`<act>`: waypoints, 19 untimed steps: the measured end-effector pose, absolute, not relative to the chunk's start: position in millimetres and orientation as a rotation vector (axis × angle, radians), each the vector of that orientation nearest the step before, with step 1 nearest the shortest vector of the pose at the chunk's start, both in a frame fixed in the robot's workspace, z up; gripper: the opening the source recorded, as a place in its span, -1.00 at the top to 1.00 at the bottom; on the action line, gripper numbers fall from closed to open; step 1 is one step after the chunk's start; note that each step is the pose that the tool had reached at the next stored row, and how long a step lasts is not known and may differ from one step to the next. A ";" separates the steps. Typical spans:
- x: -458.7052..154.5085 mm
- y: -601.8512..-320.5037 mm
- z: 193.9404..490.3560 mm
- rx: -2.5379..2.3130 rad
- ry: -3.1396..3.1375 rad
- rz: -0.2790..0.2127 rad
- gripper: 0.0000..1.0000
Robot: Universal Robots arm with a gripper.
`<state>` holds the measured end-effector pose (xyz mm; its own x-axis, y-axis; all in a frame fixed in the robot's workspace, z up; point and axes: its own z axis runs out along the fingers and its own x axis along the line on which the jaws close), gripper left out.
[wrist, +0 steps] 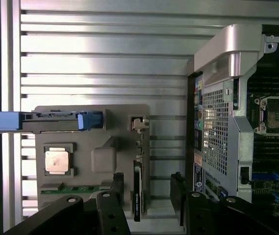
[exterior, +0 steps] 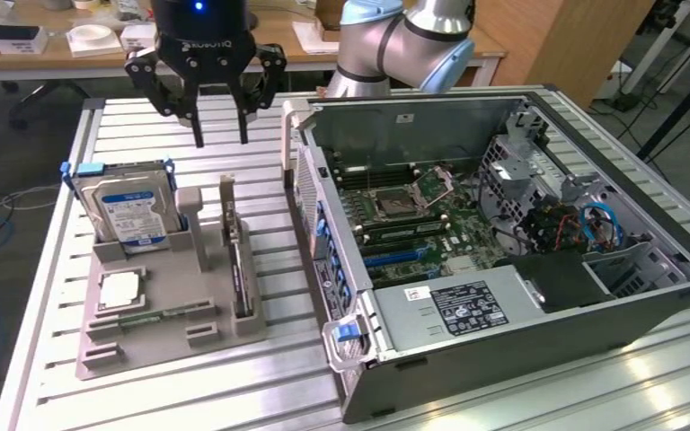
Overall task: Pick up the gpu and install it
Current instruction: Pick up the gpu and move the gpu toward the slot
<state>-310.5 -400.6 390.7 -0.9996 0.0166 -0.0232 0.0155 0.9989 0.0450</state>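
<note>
The gpu (exterior: 241,269) is a thin black card standing on edge in a slot of the grey holder tray (exterior: 159,346), its silver bracket end toward the back. My gripper (exterior: 222,135) hangs open well above the tray's far end, nothing between its black fingers. In the wrist view the gpu (wrist: 137,191) runs edge-on beneath my open gripper (wrist: 148,188), close to one finger (wrist: 117,183). Beside the tray lies the open computer case (exterior: 632,305), with its motherboard (exterior: 411,224) exposed.
On the holder tray (wrist: 90,112) stand a silver hard drive (exterior: 133,208) in blue rails, a CPU chip (exterior: 119,289) and a green memory stick (exterior: 159,314). The case's perforated rear wall (wrist: 218,127) rises close beside the gpu. Slatted metal table (exterior: 261,395) underneath.
</note>
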 end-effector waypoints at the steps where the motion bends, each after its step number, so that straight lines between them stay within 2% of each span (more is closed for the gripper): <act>1: -310.5 -401.7 390.4 0.025 3.117 0.069 -0.02; 19: -310.6 -409.4 383.1 0.024 3.118 0.002 -0.02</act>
